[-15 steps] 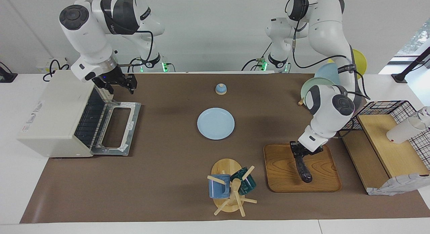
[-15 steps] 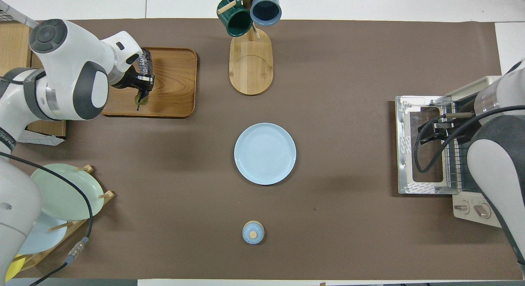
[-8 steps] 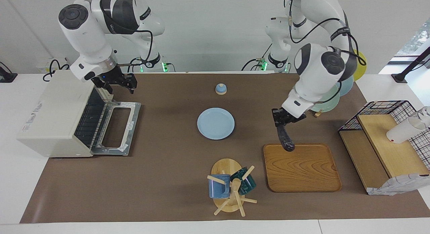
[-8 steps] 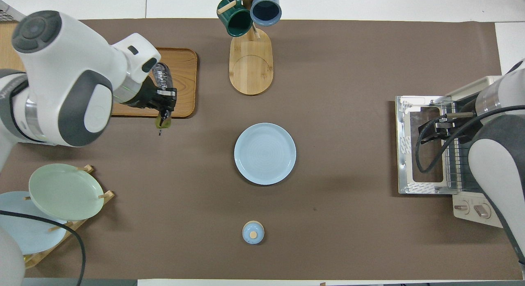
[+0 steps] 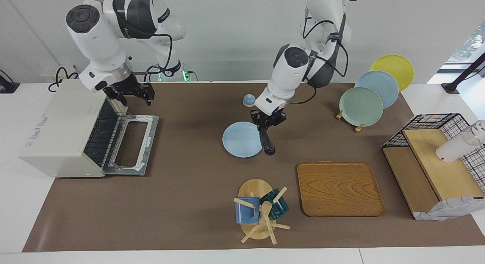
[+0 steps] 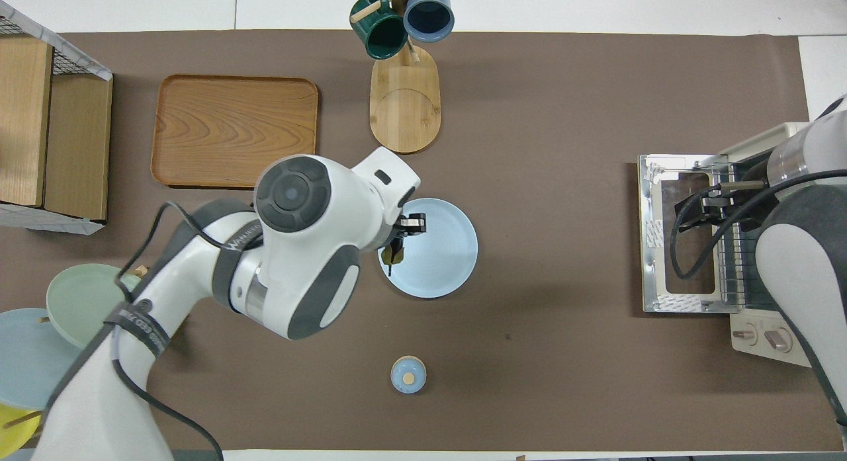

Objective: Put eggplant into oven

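Left hand grips eggplant over light blue plate's edge; right hand, fingers spread, over oven door.

Both arms raised; my left gripper is clamped shut, my right spread wide.

From my station, the left arm comes in from its base, elbow high, forearm angled down, wrist pitched so the left gripper points downward, its fingers pinched tight around what it carries, the load held level between the tips. The right arm stands bent at its own end, upper link raised, wrist turned down and slightly inward; the right gripper hangs high in the air, fingers parted, nothing between them. I see neither arm touching the other.
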### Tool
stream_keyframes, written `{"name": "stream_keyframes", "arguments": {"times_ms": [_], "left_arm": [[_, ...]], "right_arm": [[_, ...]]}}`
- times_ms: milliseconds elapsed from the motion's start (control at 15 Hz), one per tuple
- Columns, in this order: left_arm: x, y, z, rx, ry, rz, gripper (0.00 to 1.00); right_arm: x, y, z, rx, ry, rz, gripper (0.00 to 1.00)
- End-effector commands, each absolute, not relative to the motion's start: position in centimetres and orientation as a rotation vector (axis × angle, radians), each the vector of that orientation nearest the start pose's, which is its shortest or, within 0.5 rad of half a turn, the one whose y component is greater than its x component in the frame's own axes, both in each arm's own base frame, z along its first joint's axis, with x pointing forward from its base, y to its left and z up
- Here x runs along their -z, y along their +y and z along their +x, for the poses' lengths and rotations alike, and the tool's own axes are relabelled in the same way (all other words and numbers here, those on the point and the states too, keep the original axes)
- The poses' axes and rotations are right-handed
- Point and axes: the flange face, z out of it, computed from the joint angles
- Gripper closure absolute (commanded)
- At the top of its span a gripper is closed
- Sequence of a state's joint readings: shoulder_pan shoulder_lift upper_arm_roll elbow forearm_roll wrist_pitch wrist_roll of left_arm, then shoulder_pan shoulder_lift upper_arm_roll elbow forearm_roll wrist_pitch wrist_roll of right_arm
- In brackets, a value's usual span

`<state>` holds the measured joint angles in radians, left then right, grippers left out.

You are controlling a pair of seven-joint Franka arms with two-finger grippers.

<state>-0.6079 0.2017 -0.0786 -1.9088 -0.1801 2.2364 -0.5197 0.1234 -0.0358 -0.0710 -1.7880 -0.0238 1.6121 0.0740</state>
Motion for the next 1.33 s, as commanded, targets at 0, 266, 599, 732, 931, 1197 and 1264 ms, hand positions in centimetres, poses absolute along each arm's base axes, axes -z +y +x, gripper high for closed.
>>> {"name": "stream_keyframes", "arguments": {"times_ms": [0,266,599,732,931,1197,1264], "left_arm": [[-36.8,-42.0,45.9,0.040,0.063,-3.368,1.00],[-33.7,-43.4,45.1,0.016,0.105,-3.350,1.00],[-34.4,-42.7,45.5,-0.006,0.105,-3.337,0.00],[-37.1,-40.9,46.6,-0.028,0.101,-3.330,0.00],[-42.3,-34.1,50.6,-0.057,0.080,-3.321,0.00],[-47.1,-20.6,56.9,-0.086,0.180,-3.245,0.00],[-47.7,-17.2,57.7,-0.089,0.214,-3.228,0.00]], "right_arm": [[-55.0,2.3,53.3,-0.224,-0.001,-3.142,0.14],[-55.0,2.3,53.4,-0.217,-0.003,-3.142,0.14],[-54.9,2.3,53.3,-0.222,-0.004,-3.142,0.14],[-55.0,2.3,53.4,-0.219,-0.004,-3.142,0.14],[-55.0,2.9,53.4,-0.215,-0.018,-3.142,0.19],[-55.5,9.5,53.3,-0.146,-0.154,-3.076,0.25],[-55.5,13.2,53.1,-0.098,-0.232,-3.073,0.25]]}}
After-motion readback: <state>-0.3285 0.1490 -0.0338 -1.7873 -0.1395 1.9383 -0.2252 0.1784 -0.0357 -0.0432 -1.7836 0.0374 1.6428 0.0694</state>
